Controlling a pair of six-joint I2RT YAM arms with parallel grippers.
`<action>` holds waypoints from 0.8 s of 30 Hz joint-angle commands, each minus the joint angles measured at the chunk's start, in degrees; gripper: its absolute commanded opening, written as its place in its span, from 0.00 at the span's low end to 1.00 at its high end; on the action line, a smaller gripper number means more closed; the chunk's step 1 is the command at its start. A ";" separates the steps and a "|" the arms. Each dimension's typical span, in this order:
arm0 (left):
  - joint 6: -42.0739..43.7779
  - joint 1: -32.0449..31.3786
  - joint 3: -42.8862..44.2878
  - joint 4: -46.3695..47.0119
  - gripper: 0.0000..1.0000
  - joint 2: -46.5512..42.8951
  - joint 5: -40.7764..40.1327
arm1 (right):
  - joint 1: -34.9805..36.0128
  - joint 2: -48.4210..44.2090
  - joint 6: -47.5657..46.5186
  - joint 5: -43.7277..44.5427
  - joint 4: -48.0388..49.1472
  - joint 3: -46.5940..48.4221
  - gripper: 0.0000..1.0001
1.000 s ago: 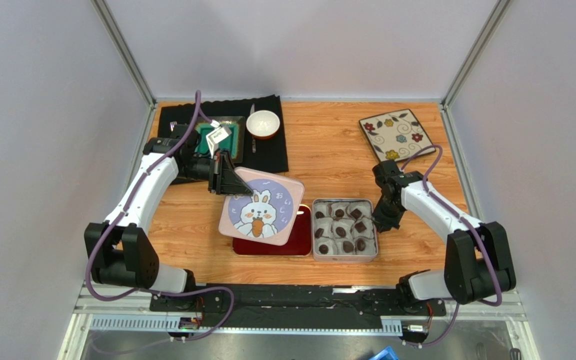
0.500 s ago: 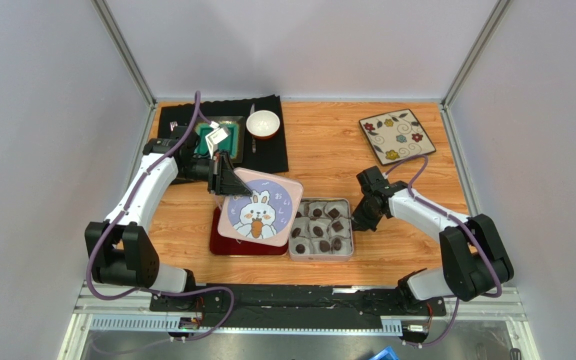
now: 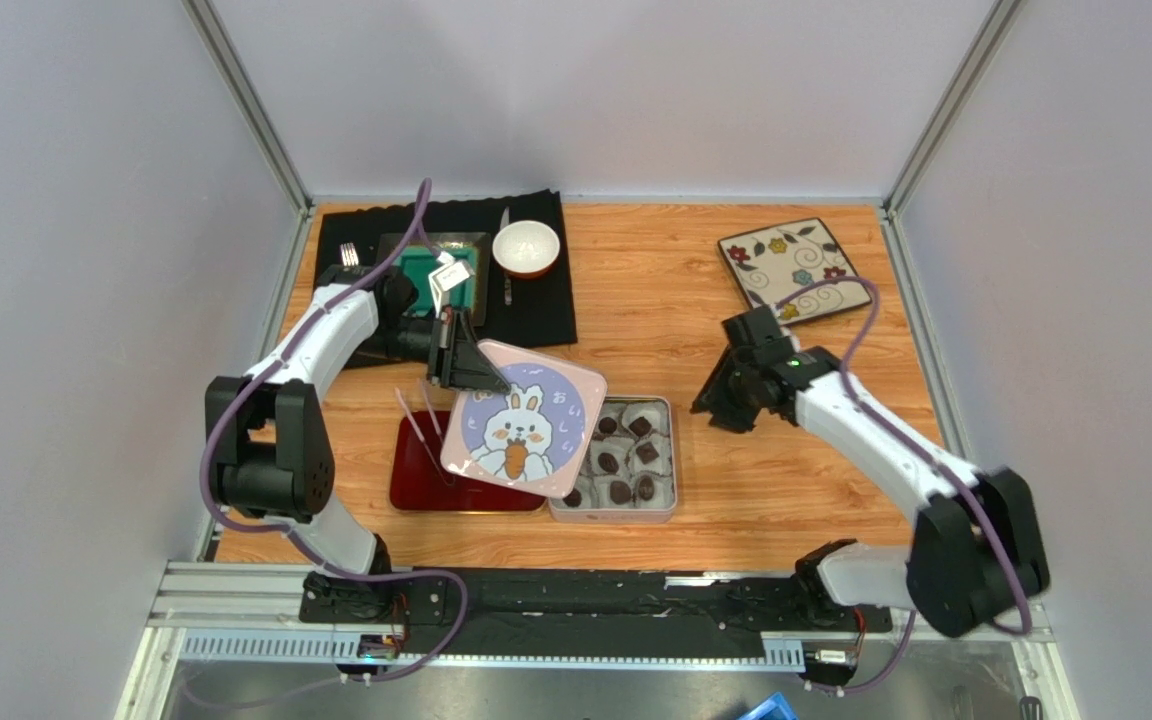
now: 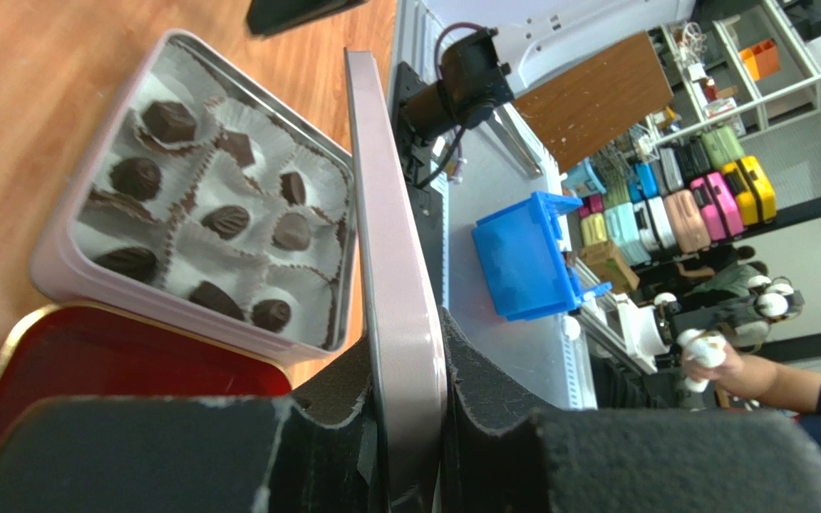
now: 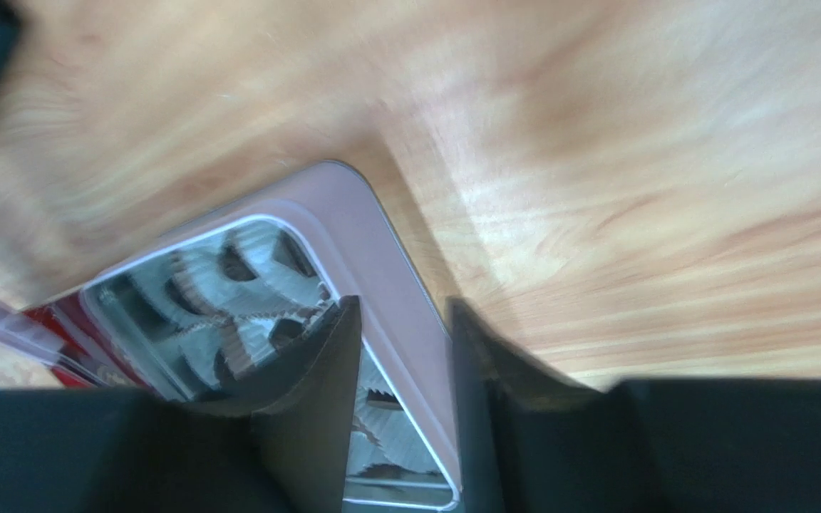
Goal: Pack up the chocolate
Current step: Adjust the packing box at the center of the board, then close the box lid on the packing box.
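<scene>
Inside the tin (image 3: 671, 459): chocolate (image 4: 229, 221), sitting in paper cups (image 4: 188, 257).
Above the tin's left side: lid (image 3: 525, 425), tilted, left gripper (image 3: 462, 368) clamped on its edge.
Right of the tin: right gripper (image 5: 402, 321), jaws parted, empty.

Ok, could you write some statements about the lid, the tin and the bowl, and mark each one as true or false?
1. The left gripper clamps the bunny lid by its edge. True.
2. The lid lies shut on the tin. False: it hangs tilted and the tin is open.
3. The chocolates sit in white paper cups inside the tin. True.
4. The white bowl lies upside down. False: it stands upright on the black mat.
</scene>
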 commanded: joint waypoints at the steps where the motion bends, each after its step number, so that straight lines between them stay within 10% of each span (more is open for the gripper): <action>1: -1.58 -0.74 8.84 -8.46 0.00 2.25 17.77 | -2.78 -15.02 -10.70 3.18 0.51 3.29 0.58; 3: -4.31 -0.83 10.96 -8.46 0.00 4.09 17.77 | -2.86 -24.57 -12.83 -3.79 9.68 -0.04 0.99; 14: -8.79 -1.10 15.89 -8.55 0.00 3.93 17.85 | 7.32 -27.45 -10.55 -26.44 62.88 -19.74 1.00; 24: -11.08 -1.18 16.77 -8.55 0.00 1.64 17.77 | 12.95 -13.13 -7.84 -29.34 84.97 -21.41 0.85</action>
